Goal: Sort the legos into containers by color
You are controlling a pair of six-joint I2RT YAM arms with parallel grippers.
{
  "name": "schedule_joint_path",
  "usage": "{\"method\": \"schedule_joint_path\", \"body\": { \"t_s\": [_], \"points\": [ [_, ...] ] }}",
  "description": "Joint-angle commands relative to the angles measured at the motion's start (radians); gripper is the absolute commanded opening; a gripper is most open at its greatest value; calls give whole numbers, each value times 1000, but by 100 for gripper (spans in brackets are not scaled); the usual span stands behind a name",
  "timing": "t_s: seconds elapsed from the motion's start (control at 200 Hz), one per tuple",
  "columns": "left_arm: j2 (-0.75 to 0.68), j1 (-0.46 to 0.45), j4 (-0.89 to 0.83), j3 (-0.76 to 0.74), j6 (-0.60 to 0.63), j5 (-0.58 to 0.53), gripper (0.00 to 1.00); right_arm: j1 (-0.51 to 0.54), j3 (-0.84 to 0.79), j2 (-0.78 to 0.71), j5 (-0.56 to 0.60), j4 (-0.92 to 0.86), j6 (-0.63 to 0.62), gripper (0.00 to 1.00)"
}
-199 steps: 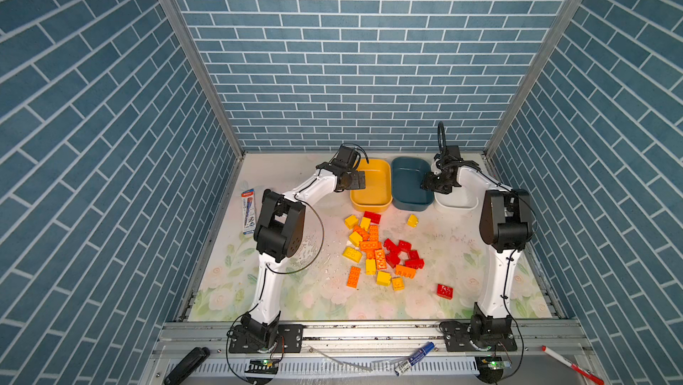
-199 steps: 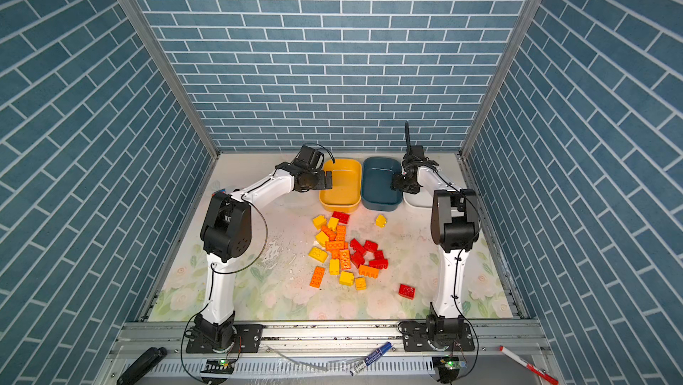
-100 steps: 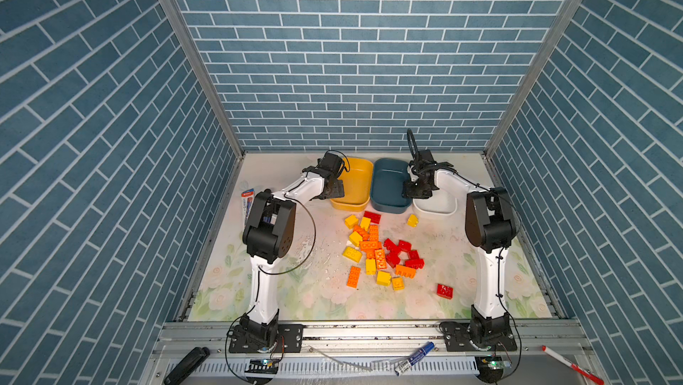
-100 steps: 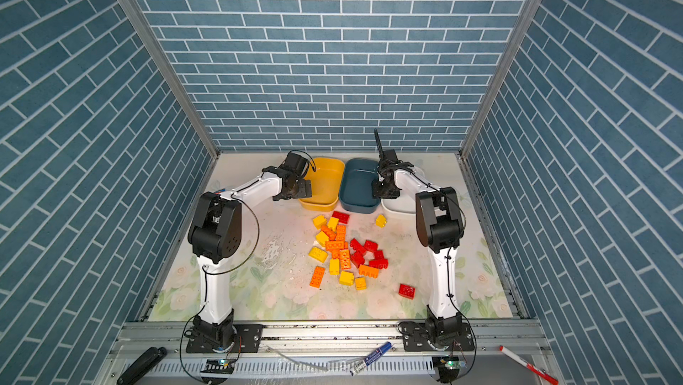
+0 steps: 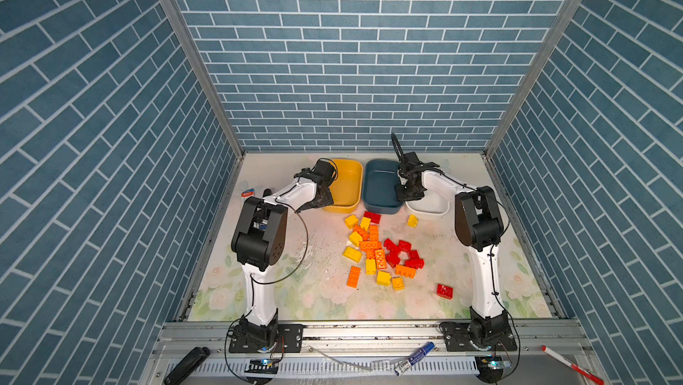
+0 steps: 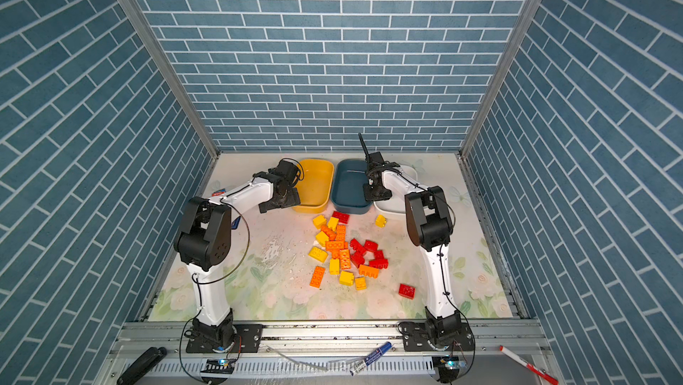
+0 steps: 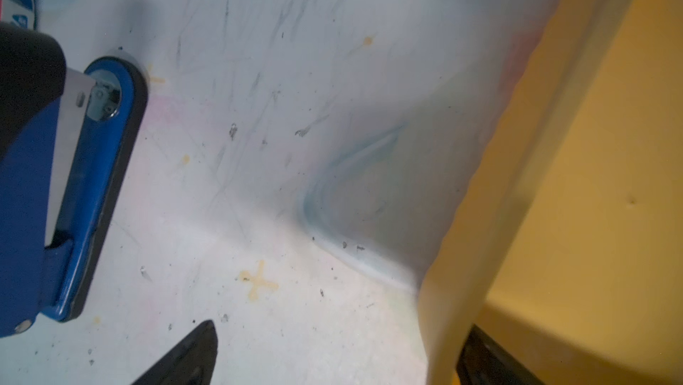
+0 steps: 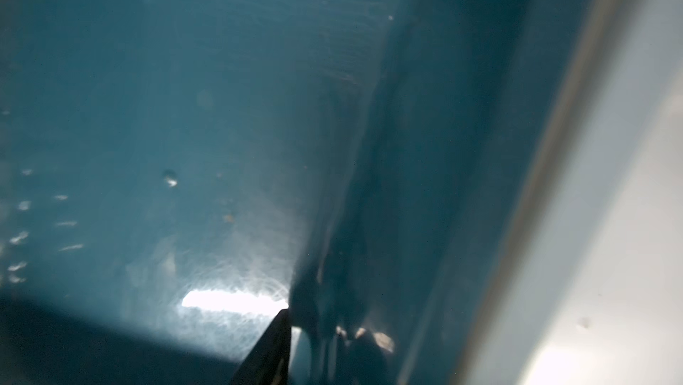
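Left gripper point(image 5: 323, 200) is wide open, straddling the wall of the yellow tub point(image 5: 349, 183); right gripper point(image 5: 404, 192) sits at the teal tub point(image 5: 380, 183), can't tell if clamped. I'd pinch both walls squarely before sliding anything.

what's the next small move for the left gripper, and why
Probably close the left gripper on the side wall of the yellow tub. In the left wrist view its open fingers straddle that wall, one over the mat, one inside the tub, gripping nothing. The legos lie loose on the mat, so holding the tub likely comes first.
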Motion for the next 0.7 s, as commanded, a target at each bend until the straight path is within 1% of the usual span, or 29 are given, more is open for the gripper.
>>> {"method": "schedule_joint_path", "body": {
  "t_s": [0.0,0.07,0.16,0.24,0.29,0.3,0.335,0.49,0.58,0.695],
  "points": [
    [-34,4,-47,-27,-61,-15,99,1,2,-21,74,-62,-60,52],
    [-53,-3,-6,-44,-50,43,99,0,-10,-31,62,-58,-90,53],
    [-55,-23,33,-39,-24,107,99,1,-8,-30,-17,-39,-133,53],
    [-37,-41,31,-14,-11,145,99,1,19,-15,-72,-37,-159,52],
    [-26,-50,24,2,-6,155,99,2,33,-7,-87,-34,-181,51],
    [-25,-53,24,4,-6,157,99,0,34,-6,-112,-31,-186,51],
    [-18,-60,23,9,-3,158,99,2,40,-1,-137,-29,-199,51],
    [-13,-64,18,12,4,150,99,2,53,3,-196,-22,-247,51],
    [-18,-64,20,13,14,160,99,4,65,3,-200,-25,-244,52],
    [-26,-65,25,11,18,180,99,4,75,-18,-136,-38,-180,61]
  ]
}}
